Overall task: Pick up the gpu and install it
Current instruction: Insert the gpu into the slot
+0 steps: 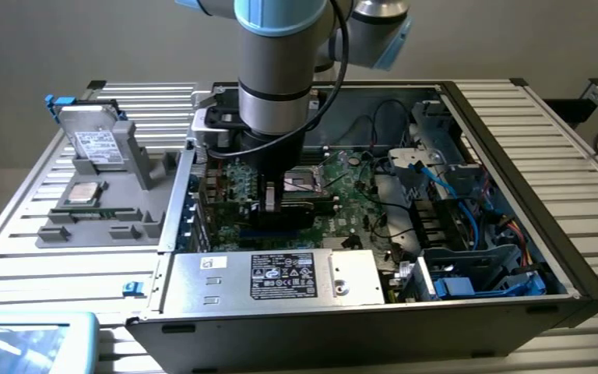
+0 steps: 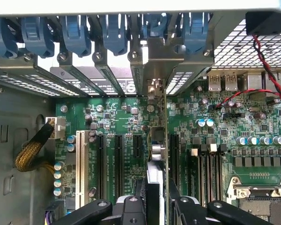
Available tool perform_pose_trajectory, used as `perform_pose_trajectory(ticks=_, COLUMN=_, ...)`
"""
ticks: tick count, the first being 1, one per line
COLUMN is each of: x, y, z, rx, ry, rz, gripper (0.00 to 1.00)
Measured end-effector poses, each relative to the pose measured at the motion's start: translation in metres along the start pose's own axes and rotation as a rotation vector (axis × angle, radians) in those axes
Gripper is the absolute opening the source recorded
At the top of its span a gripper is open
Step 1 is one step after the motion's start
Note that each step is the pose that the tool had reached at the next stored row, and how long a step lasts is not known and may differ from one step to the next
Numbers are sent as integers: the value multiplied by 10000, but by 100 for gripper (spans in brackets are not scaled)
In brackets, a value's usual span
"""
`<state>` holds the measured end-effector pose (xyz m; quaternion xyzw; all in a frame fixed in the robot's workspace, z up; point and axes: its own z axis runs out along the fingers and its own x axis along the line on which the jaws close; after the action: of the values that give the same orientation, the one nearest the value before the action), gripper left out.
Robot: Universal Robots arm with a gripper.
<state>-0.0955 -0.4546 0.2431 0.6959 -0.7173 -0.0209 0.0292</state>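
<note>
Inside the open computer case point(image 1: 507, 148) my gripper point(image 1: 271, 204) is low over the green motherboard point(image 1: 357, 187), shut on the gpu point(image 1: 283, 216), which shows as a dark card under the fingers. In the wrist view the gpu point(image 2: 155, 154) stands edge-on between the two black fingers point(image 2: 131, 210), in line with the expansion slots point(image 2: 118, 164). Its silver end bracket point(image 2: 152, 61) reaches the case's rear slot openings. Whether its edge sits fully in a slot I cannot tell.
A silver power supply point(image 1: 278, 276) lies along the case's near side. Blue slot clips point(image 2: 75, 33) line the rear wall. Memory slots point(image 2: 207, 173) and the processor socket point(image 2: 260, 197) lie beside the card. A grey parts tray point(image 1: 102, 210) with a silver drive point(image 1: 96, 144) stands at the exterior view's left.
</note>
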Motion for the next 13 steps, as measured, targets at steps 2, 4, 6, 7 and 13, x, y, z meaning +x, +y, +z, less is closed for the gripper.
perform_pose_trajectory(ticks=2, x=-2, y=2, z=6, rx=2, ry=11, rz=3, gripper=29)
perform_pose_trajectory(ticks=4, x=-1, y=3, z=7, rx=0, ry=15, rz=2, gripper=29)
perform_pose_trajectory(ticks=6, x=-1, y=3, z=8, rx=0, ry=14, rz=3, gripper=29)
perform_pose_trajectory(ticks=7, x=-2, y=5, z=8, rx=0, ry=14, rz=3, gripper=29)
perform_pose_trajectory(ticks=13, x=-1, y=48, z=13, rx=1, ry=13, rz=2, gripper=29)
